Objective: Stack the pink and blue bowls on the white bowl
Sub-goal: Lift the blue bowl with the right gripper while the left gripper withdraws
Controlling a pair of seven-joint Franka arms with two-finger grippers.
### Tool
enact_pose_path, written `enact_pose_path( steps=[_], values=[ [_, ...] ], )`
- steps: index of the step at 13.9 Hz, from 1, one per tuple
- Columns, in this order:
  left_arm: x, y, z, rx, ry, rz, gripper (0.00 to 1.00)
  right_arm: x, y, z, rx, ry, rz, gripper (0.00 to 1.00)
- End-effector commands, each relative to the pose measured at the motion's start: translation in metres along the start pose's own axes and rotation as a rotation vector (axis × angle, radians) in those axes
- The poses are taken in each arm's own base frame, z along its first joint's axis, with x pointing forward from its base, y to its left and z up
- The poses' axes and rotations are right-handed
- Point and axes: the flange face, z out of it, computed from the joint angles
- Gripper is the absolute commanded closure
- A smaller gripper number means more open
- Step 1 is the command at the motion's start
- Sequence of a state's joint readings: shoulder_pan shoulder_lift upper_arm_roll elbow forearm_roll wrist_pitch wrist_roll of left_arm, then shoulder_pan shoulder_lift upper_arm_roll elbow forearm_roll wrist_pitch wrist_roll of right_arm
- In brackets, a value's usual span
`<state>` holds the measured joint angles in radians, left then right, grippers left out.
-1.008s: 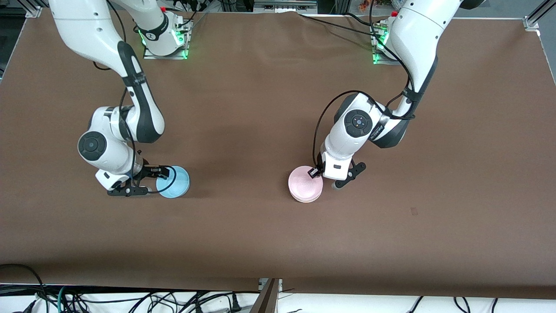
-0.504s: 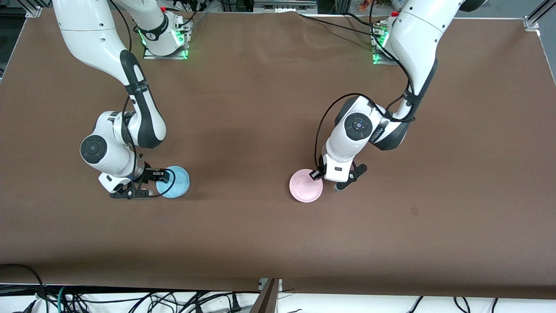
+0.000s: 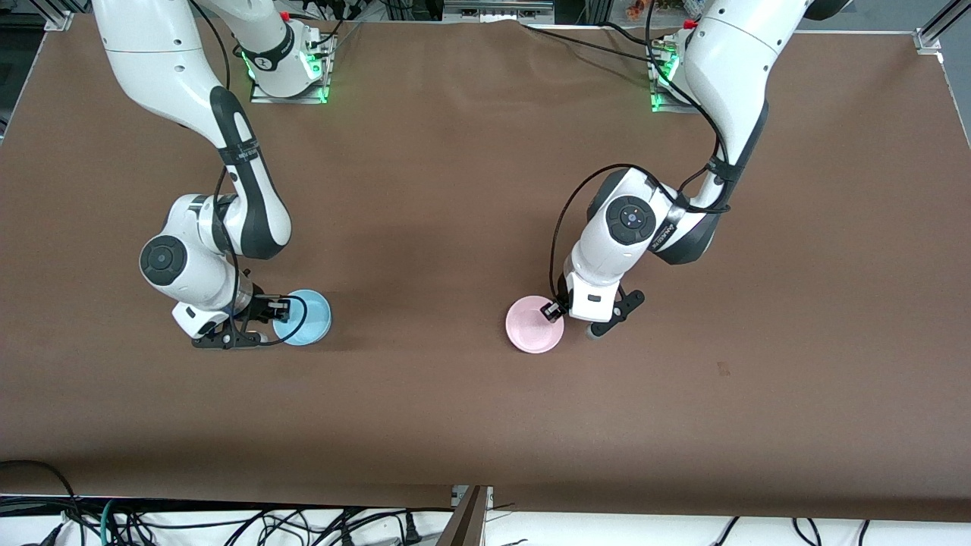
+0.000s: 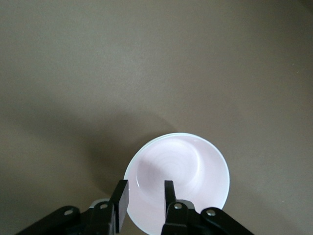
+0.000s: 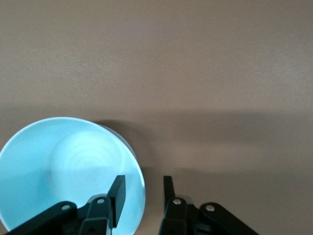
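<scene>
The pale pink bowl (image 3: 531, 326) sits level on the brown table near the middle; it also shows in the left wrist view (image 4: 186, 166). My left gripper (image 3: 567, 321) (image 4: 144, 188) is open, one finger inside the pink bowl's rim and one outside. The light blue bowl (image 3: 307, 315) (image 5: 63, 166) sits toward the right arm's end. My right gripper (image 3: 270, 321) (image 5: 143, 186) is open astride its rim. The white bowl is not plainly visible; a pale sliver (image 4: 98, 201) peeks from under the pink bowl.
The brown table cover (image 3: 470, 189) stretches wide around both bowls. Cables hang below the table's edge nearest the camera (image 3: 227, 523). The two arm bases (image 3: 288, 68) (image 3: 671, 76) stand at the table's back edge.
The pink bowl has come down from a raised position and now sits lower and level. The left hand shifted slightly with it. The right hand edged a little at the blue bowl's rim.
</scene>
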<state>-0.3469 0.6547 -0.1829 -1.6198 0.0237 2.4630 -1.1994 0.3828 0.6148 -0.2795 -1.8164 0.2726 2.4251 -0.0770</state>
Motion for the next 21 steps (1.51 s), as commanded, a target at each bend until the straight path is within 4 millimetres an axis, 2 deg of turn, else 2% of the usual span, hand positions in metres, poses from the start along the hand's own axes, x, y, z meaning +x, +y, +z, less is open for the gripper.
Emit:
enact_pose_path(
  steps=[1, 4, 5, 6, 8, 10, 12, 14, 18, 19, 21],
  values=[
    [0.012, 0.004, -0.017, 0.005, 0.036, -0.006, 0.67, 0.003, -0.002, 0.0, 0.025, 0.005, 0.005, 0.82],
    [0.029, 0.007, -0.056, 0.048, 0.041, -0.018, 0.67, 0.002, -0.003, -0.001, 0.026, 0.004, 0.005, 1.0],
    [0.032, 0.008, -0.069, 0.084, 0.032, -0.015, 0.67, 0.002, -0.005, -0.003, 0.03, -0.003, 0.003, 1.0],
    [0.039, 0.008, -0.086, 0.114, 0.02, 0.007, 0.67, 0.008, -0.01, -0.013, 0.039, -0.005, -0.002, 1.0],
    [0.053, 0.01, -0.118, 0.155, 0.003, 0.036, 0.67, 0.021, -0.03, -0.037, 0.078, -0.039, 0.029, 1.0],
    [0.072, 0.009, -0.147, 0.165, -0.004, 0.036, 0.67, 0.031, -0.057, -0.06, 0.093, -0.056, 0.067, 1.0],
    [0.096, 0.001, -0.178, 0.174, -0.015, 0.047, 0.67, 0.032, -0.102, -0.074, 0.132, -0.064, 0.131, 1.0],
    [0.125, -0.019, -0.209, 0.185, -0.027, 0.084, 0.67, 0.029, -0.149, -0.086, 0.175, -0.064, 0.205, 1.0],
    [0.188, -0.081, -0.271, 0.165, -0.06, 0.136, 0.66, 0.014, -0.257, -0.093, 0.252, -0.081, 0.315, 1.0],
    [0.203, -0.098, -0.28, 0.162, -0.07, 0.149, 0.66, 0.008, -0.286, -0.093, 0.256, -0.076, 0.326, 1.0],
    [0.227, -0.123, -0.294, 0.16, -0.068, 0.183, 0.66, 0.001, -0.328, -0.086, 0.267, -0.06, 0.356, 1.0]
  ],
)
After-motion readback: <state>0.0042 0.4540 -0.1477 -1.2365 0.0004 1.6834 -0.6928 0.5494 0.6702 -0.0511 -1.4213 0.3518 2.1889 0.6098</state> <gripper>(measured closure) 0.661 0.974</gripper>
